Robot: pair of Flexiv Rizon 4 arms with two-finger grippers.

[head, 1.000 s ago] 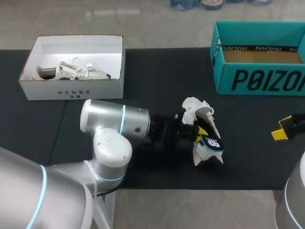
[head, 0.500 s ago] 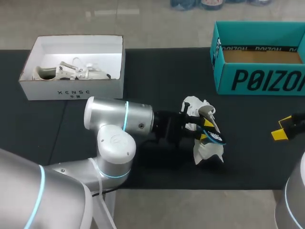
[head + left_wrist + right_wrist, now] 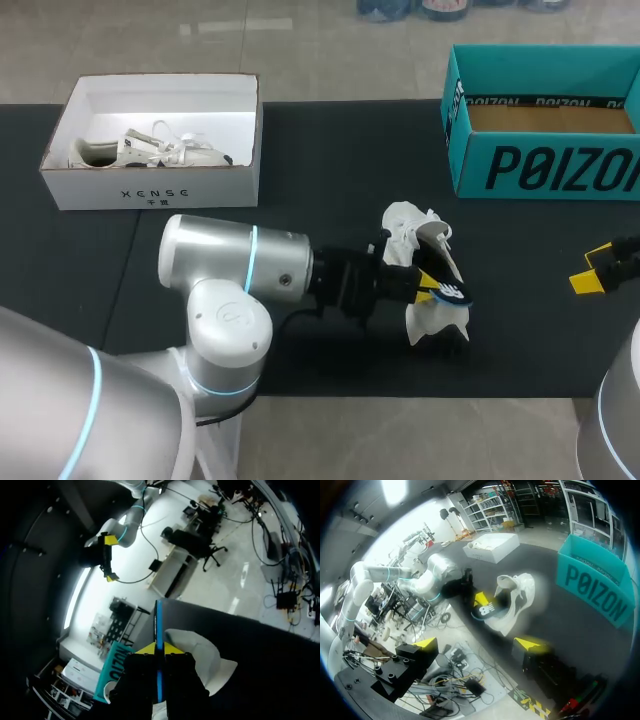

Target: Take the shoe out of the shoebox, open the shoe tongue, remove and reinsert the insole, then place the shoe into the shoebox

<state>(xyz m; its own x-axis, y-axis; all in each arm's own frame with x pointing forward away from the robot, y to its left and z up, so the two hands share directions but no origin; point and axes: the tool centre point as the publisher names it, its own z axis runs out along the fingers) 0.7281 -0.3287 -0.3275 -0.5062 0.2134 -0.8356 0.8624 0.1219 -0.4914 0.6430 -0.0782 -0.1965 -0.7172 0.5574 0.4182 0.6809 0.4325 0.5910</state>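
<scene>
A dark desk (image 3: 330, 150) carries a white box (image 3: 150, 190) at far left, a teal box (image 3: 540, 165) at far right, and a white shoe (image 3: 425, 322) near the middle.

Table (image 3: 330, 150): one, flat black matte top, running the full width of the head view. Floor (image 3: 300, 40): pale grey, smooth, beyond the table's far edge and before its near edge.
</scene>
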